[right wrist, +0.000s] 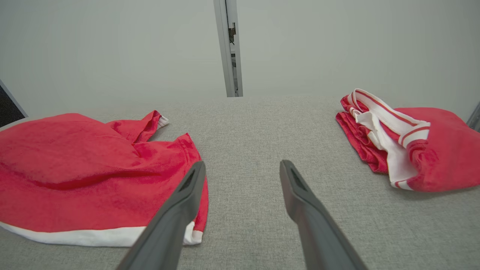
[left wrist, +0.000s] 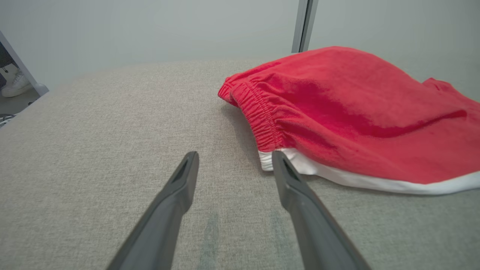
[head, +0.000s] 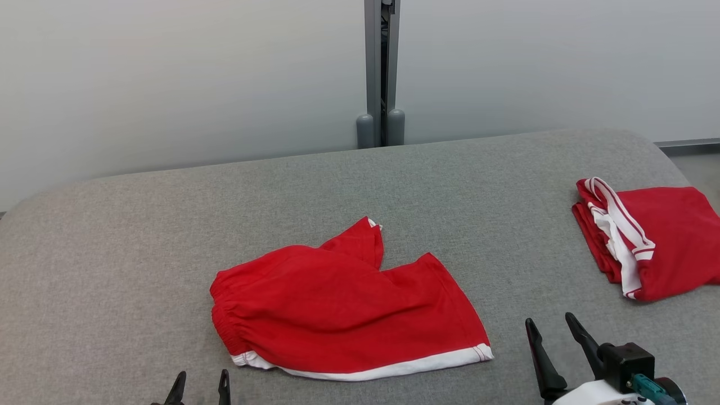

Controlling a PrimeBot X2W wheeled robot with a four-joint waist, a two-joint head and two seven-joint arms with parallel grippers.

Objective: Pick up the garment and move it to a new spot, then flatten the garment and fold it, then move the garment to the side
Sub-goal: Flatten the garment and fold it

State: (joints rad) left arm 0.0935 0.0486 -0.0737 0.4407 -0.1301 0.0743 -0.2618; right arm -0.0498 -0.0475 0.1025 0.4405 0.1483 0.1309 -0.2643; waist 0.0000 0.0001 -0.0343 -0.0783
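The garment (head: 343, 306), red shorts with a white hem and an elastic waistband, lies half spread and creased in the middle of the grey padded table (head: 112, 253). My left gripper (head: 202, 378) is open at the table's near edge, just short of the waistband corner. In the left wrist view the garment (left wrist: 356, 120) lies to the right of the open left gripper (left wrist: 235, 155), whose right fingertip is close to the white hem. My right gripper (head: 549, 320) is open and empty, near the hem's right corner. The right wrist view has the garment (right wrist: 75, 168) left of my right gripper (right wrist: 243, 165).
A second red and white garment (head: 652, 242), folded, lies at the table's right edge (right wrist: 431, 150). A grey post (head: 381, 73) stands against the pale wall behind the table. A white shoe (left wrist: 15, 84) is on the floor beyond the table's left side.
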